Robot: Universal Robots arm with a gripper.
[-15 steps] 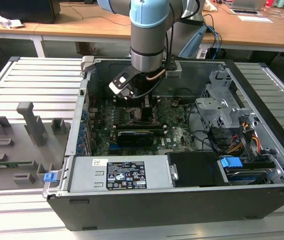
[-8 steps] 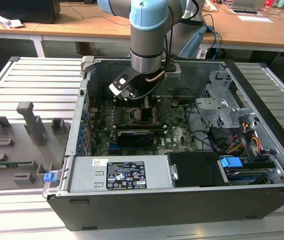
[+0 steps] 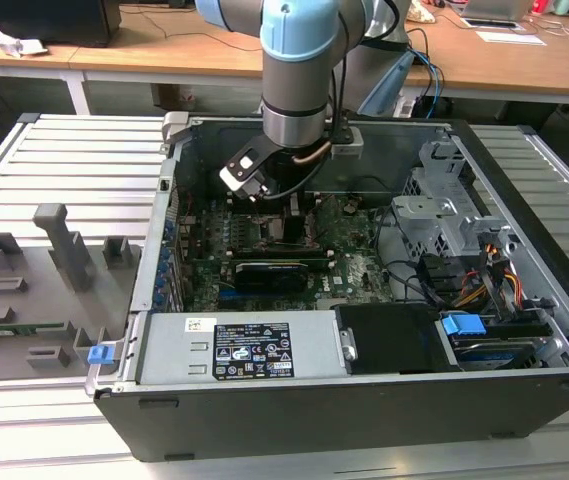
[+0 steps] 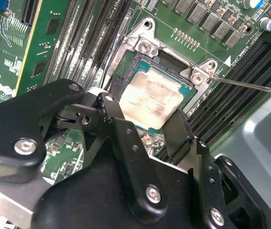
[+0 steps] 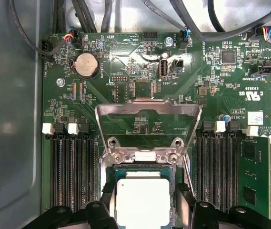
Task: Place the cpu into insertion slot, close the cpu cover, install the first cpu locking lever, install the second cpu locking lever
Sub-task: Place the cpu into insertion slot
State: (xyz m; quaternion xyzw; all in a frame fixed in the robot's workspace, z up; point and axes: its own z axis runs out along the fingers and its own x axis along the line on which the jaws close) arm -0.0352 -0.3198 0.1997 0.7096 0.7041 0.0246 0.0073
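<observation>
cpu [image 4: 153,98]: flat square chip, dull silver-grey top with smudges, thin green edge showing. It sits level in the insertion slot [image 4: 145,45], with the open claw [image 4: 144,110] astride two opposite edges. Slot: square black socket with silvery rim, on the green board [image 5: 230,95]. cpu cover [image 5: 147,109]: silvery frame with a big square window, swung up open, hinged at the slot's edge. Thin wire locking lever [image 4: 249,85] is unlatched, sticking out sideways.

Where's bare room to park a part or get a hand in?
Bare slats on the exterior view's left, bordered by the grey fixtures and the case; more on its right. Inside is crowded: arm over the board, cables beside the drive cage.
</observation>
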